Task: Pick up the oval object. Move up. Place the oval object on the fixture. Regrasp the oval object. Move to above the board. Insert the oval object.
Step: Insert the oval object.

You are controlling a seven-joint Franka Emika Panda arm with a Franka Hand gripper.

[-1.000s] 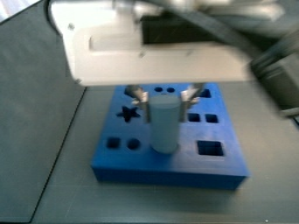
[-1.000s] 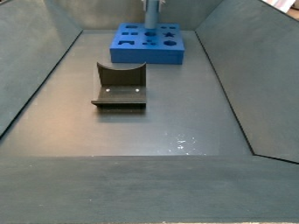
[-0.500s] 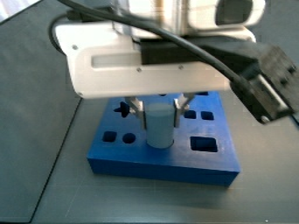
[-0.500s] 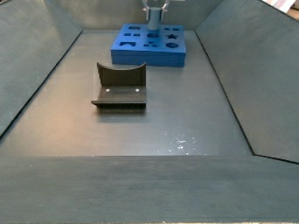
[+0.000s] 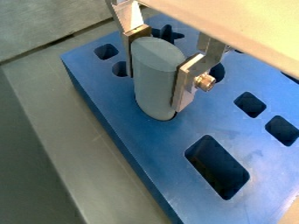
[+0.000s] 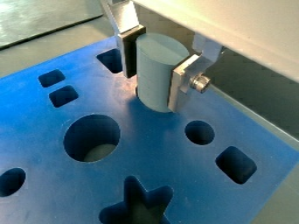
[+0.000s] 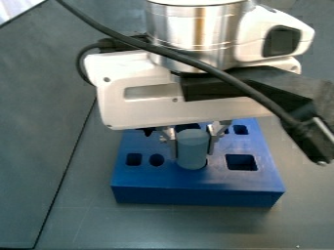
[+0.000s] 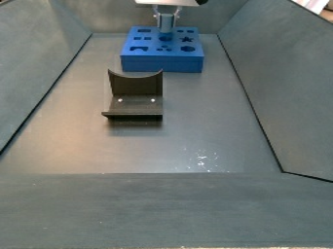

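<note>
The oval object (image 5: pixel 156 74), a pale grey-blue peg, stands upright with its lower end in a hole of the blue board (image 5: pixel 122 131). My gripper (image 5: pixel 160 63) is shut on it, with a pad pressed on each side. Both wrist views show this, with the peg (image 6: pixel 158 74) and the board (image 6: pixel 152 144). In a side view the gripper (image 7: pixel 193 137) sits low over the board (image 7: pixel 196 187) and only a short length of the peg (image 7: pixel 193 153) shows. The dark grey fixture (image 8: pixel 132 95) stands empty on the floor, nearer than the board (image 8: pixel 163 64).
The board has several other open holes, among them a star, round holes and rectangles (image 5: pixel 219 164). Grey sloping walls (image 8: pixel 53 78) enclose the floor on both sides. The arm's body and black cable (image 7: pixel 261 93) hang above the board.
The gripper has come down over the board with the oval object. Less of the peg shows above the board than before.
</note>
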